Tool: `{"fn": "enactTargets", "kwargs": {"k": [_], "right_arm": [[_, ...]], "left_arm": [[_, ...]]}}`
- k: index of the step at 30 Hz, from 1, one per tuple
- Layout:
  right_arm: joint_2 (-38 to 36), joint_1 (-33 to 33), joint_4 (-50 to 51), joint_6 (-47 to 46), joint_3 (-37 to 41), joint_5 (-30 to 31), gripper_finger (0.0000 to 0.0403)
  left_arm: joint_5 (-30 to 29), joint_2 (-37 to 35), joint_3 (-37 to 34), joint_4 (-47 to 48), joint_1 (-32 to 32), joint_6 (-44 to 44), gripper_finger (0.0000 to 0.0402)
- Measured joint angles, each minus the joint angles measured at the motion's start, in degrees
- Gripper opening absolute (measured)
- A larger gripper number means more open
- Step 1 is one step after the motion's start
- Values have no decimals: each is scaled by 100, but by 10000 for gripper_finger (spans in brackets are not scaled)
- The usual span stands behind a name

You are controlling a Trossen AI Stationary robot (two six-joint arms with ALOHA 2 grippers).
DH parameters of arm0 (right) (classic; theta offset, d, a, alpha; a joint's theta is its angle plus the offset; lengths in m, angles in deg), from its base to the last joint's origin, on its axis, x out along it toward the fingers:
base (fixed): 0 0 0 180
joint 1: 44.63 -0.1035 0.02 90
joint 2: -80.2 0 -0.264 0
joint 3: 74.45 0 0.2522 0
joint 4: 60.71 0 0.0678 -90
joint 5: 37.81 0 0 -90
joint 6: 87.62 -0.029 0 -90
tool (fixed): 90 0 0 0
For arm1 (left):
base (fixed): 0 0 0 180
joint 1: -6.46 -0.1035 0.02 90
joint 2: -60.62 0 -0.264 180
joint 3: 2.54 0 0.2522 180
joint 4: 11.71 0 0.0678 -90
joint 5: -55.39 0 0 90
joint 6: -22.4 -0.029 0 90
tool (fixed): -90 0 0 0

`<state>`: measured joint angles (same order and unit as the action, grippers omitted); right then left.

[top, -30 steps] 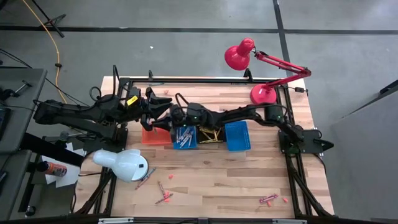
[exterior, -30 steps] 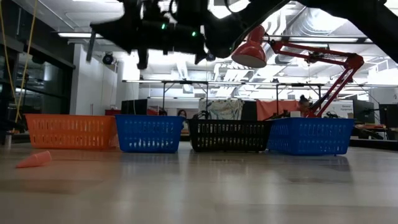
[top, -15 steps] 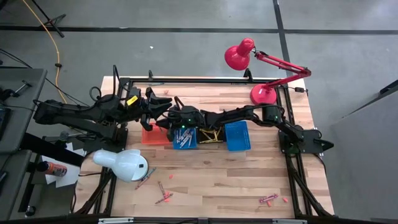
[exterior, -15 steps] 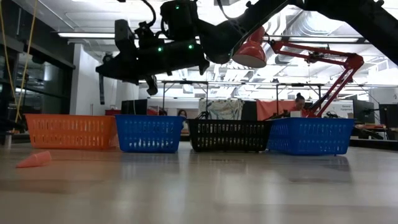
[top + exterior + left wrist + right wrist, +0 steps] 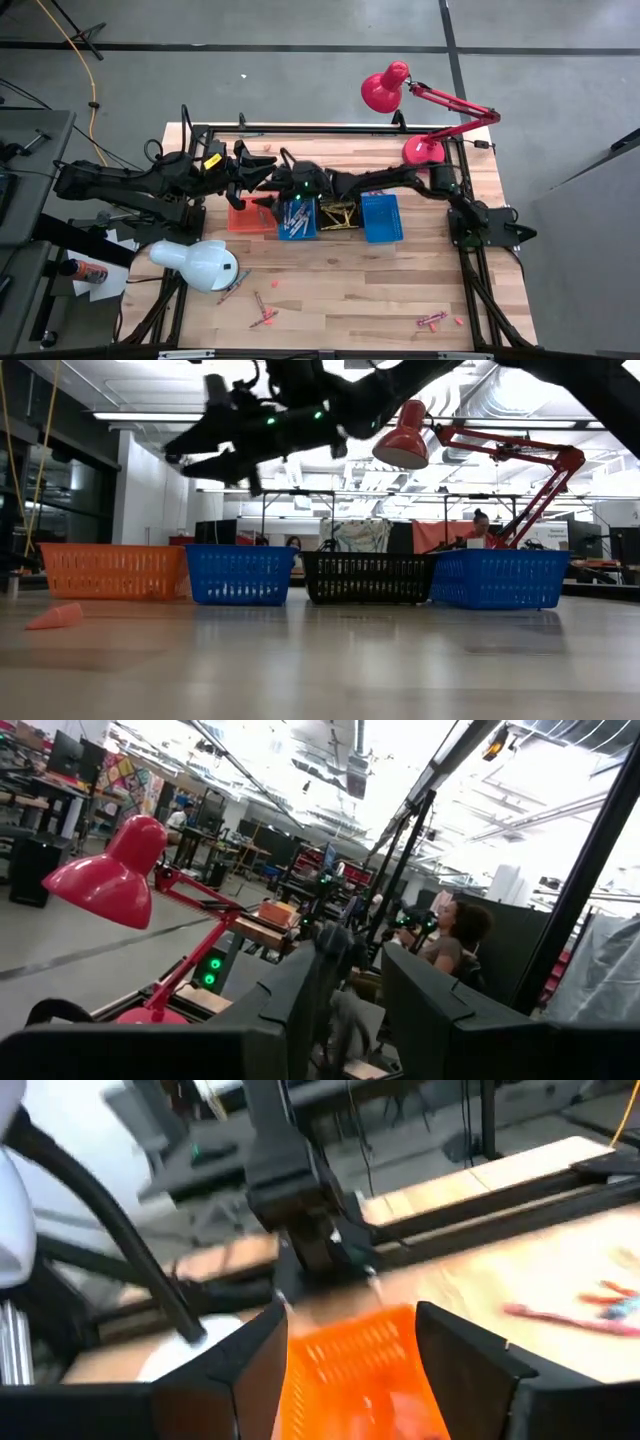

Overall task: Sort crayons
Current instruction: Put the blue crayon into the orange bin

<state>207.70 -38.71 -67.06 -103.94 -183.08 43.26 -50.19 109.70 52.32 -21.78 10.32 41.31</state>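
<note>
A: Looking past the right fingers (image 5: 350, 1350): what shows?
B: They stand apart, holding nothing, directly above the orange basket (image 5: 365, 1370). Crayons (image 5: 600, 1305) lie farther off on the desk (image 5: 520, 1270).
A: And the left fingers (image 5: 350, 1010)?
B: Part-open, gripping nothing I can see; crayons also fill the blue basket (image 5: 296, 219).

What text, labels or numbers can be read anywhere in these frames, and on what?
None can be read.
Yellow tag on the left arm: any print too small to read.
Wall posters in the left wrist view: colours only, no legible words.
Baskets, red lamp and loose crayons: no lettering visible.
</note>
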Motion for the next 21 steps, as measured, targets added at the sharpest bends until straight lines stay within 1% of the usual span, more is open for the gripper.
{"fn": "enactTargets", "kwargs": {"k": [2,5,9,11,13,15,19,21], "right_arm": [[-262,116,692,331,-2,-218,216],[-721,269,2147,905,-2,-483,216],[-1338,327,4179,1706,71,-567,210],[-1643,309,4933,2023,370,-571,206],[-2032,295,5162,2102,962,-571,202],[-2564,290,5096,1876,1761,-571,198],[-3890,216,4423,888,3540,-521,191],[-4650,93,4063,356,4316,-271,188]], "left_arm": [[-4,0,0,-4,-2,-4,102],[-20,0,0,8,-4,-4,102],[-20,0,-2,22,-4,-3,102],[-17,-1,-2,10,-4,-2,102],[-15,-2,-2,24,-4,-3,102],[-15,-2,-2,35,-7,-3,102],[-17,-2,-2,46,-9,-2,102],[-19,-2,-2,47,-9,-4,102]]}}
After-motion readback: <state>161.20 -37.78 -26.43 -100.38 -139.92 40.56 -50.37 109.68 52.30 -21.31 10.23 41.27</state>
